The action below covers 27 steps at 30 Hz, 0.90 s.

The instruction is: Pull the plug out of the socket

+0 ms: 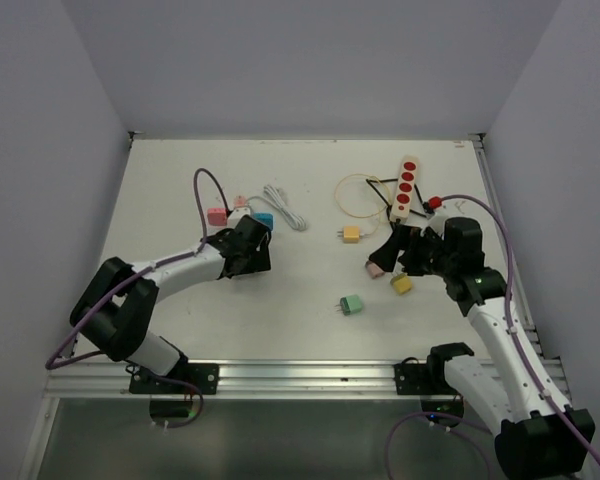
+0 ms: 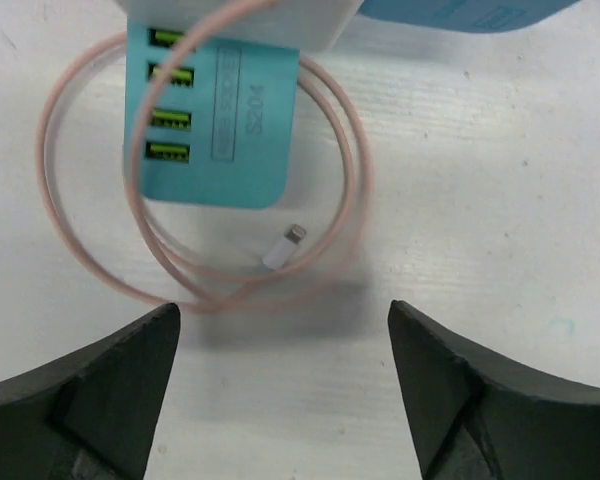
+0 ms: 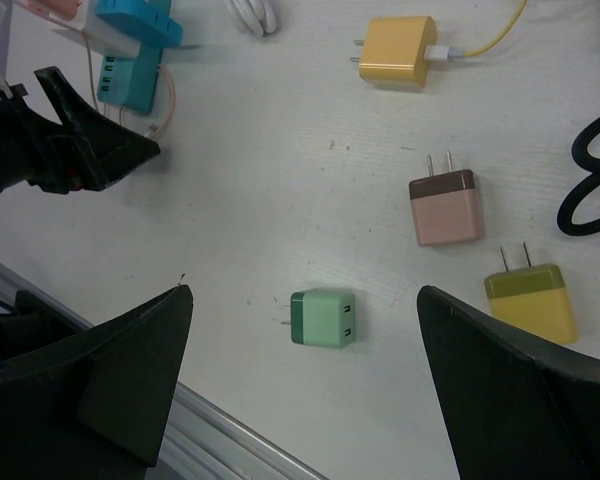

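The white power strip with red round sockets lies at the back right, a black cable beside it. No plug sits in it. My right gripper is open and empty just in front of the strip. In its wrist view the gripper hovers over a green charger. My left gripper is open and empty at the left. In its wrist view the gripper is just short of a blue USB charger ringed by a pink cable.
Loose chargers lie around: pink, olive-yellow, yellow with a yellow cable, and a pink one at the left. A white coiled cable lies behind the blue charger. The small red piece by the strip's near end is the cable plug on my right arm.
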{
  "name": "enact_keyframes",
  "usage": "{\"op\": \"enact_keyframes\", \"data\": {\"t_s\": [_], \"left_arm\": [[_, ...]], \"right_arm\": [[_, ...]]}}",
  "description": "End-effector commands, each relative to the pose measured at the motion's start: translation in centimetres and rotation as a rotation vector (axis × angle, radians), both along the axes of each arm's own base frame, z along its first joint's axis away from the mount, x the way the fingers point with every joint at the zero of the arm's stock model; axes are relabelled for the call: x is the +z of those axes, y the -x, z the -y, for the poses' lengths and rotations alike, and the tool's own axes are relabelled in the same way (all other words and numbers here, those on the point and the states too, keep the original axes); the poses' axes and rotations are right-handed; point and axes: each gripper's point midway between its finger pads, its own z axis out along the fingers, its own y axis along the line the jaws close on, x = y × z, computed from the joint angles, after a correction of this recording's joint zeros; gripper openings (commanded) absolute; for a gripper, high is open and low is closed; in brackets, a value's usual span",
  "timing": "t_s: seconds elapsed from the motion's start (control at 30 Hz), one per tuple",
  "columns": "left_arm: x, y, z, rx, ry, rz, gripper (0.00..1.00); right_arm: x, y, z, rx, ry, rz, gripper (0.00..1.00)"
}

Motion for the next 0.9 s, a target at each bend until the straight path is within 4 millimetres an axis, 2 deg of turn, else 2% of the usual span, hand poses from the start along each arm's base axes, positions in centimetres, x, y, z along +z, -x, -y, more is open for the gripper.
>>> {"op": "enact_keyframes", "data": {"t_s": [0.0,0.07,0.2,0.3,0.33,0.4,0.43,0.53,0.63,0.73,0.87], "left_arm": [[2.1,1.3,0.5,0.002,0.054,0.006,0.90],[3.7,1.3,0.7,-0.011,0.077,0.034,0.99],[7.5,0.7,1.5,-0.051,0.119,0.086,1.00],[10.4,0.2,1.6,-0.084,0.129,0.137,1.00],[11.3,0.1,1.6,-0.089,0.130,0.154,1.00],[12.7,-0.1,1.3,-0.105,0.109,0.175,1.00],[13.3,-0.2,0.9,-0.102,0.104,0.185,1.00],[14.7,-0.7,-1.2,-0.069,0.063,0.224,0.99],[14.4,-1.4,-3.7,-0.042,0.039,0.247,0.99],[13.0,-2.2,-4.9,-0.053,0.067,0.261,0.99],[10.4,-2.8,-4.3,-0.067,0.092,0.277,0.99]], "right_arm": [[0.9,-0.3,-1.2,0.063,-0.042,0.031,0.99],[0.8,-0.4,-1.5,0.076,-0.048,0.025,0.99],[0.8,-0.9,-2.7,0.109,-0.051,0.010,0.99],[1.4,-1.2,-4.3,0.152,-0.014,0.025,0.98],[0.8,-1.5,-4.9,0.166,0.002,0.006,0.98],[1.5,-1.7,-6.6,0.214,0.014,0.018,0.98],[0.8,-1.8,-7.3,0.233,0.020,-0.007,0.98],[1.4,-1.7,-9.6,0.294,0.027,0.002,0.98],[1.5,-1.9,-11.3,0.327,0.040,0.004,0.98],[1.3,-2.3,-12.7,0.359,0.053,-0.006,0.97],[1.6,-2.4,-13.9,0.384,0.045,-0.003,0.97]]}}
